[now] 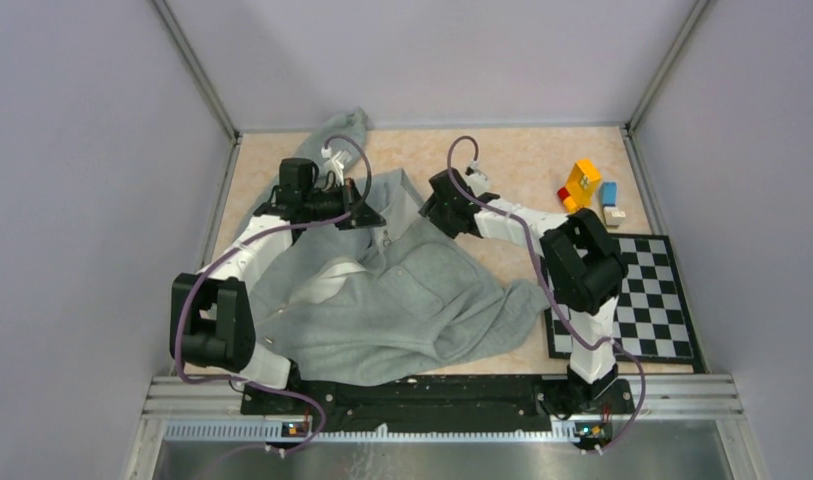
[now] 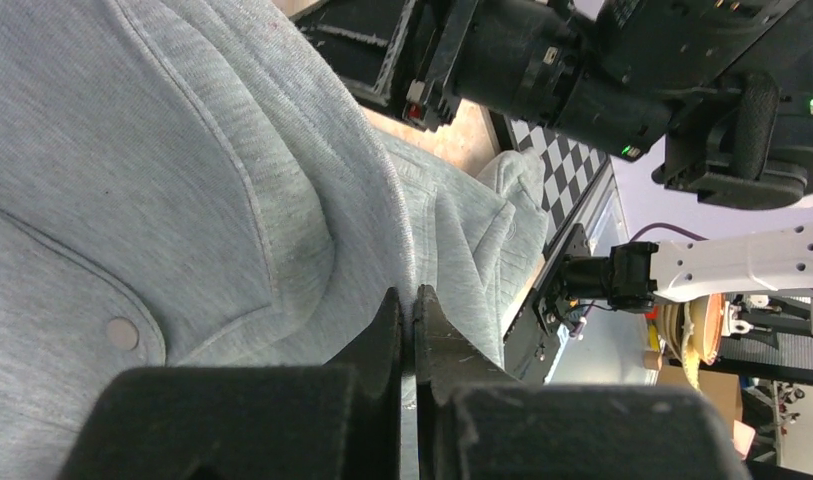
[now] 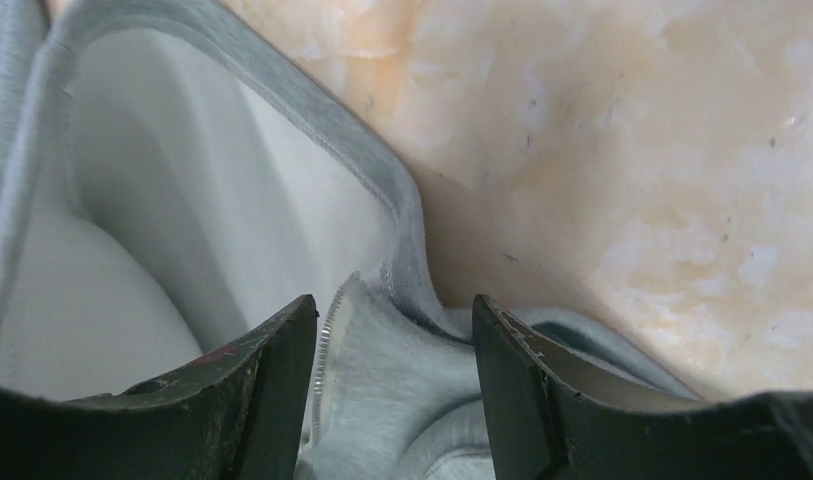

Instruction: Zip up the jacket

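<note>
The jacket [image 1: 402, 290] lay rumpled mid-table, front open. The left gripper [image 2: 409, 305] was pinched shut, apparently on its front edge. The right gripper [image 3: 392, 335] gaped empty astride the zipper teeth [image 3: 329, 340] — best closed squarely there, clear of lining. Beyond lay beige tabletop [image 1: 542, 160], checkerboard [image 1: 662, 290], toy blocks [image 1: 584, 185] and grey walls [image 1: 82, 200].

jacket [image 1: 402, 290] spread across table [image 1: 542, 165] centre, checkerboard [image 1: 654, 290] to its right, blocks [image 1: 585, 186] behind checkerboard
</note>
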{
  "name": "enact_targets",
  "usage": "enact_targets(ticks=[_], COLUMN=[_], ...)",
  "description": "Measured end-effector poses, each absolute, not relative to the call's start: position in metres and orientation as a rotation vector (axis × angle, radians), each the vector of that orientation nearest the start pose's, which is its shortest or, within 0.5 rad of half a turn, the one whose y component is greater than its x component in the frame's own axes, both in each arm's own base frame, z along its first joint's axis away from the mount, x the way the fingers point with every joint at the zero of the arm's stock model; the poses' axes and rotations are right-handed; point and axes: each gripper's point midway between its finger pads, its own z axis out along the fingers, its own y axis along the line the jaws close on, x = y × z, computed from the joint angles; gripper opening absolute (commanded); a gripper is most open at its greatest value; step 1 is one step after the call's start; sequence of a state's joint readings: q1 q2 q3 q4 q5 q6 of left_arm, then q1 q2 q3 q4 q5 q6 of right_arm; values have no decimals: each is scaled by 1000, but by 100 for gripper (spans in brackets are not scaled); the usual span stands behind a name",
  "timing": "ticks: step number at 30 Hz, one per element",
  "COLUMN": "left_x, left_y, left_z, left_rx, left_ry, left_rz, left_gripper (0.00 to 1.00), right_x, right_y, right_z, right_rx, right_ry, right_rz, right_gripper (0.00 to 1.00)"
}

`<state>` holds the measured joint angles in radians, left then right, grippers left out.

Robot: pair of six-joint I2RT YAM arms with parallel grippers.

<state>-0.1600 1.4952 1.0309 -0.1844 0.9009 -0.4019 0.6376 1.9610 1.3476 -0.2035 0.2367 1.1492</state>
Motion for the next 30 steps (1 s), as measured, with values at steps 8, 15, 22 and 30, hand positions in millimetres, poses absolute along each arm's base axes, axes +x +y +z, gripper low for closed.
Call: enact_targets(ticks=[8,15,22,30], left_x=[328,327,326,325], left_y=[-203,-204,-204,-204], left_z=[185,185,185,183], left_rx=[238,238,239,237], left_ry=[2224,2224,2223,2227], left_rz=[-1317,-1326,-1338,-1339], left_gripper=[0,0,0,0], right_x=[412,387,393,411], right_y=[306,304,322,322], right_z=[54,53,92,100], right_rx=[611,187,-227,-376], right_ry=[2344,2314,2147,2097], right_rz=[482,559,639,756], right_gripper=[57,57,56,50])
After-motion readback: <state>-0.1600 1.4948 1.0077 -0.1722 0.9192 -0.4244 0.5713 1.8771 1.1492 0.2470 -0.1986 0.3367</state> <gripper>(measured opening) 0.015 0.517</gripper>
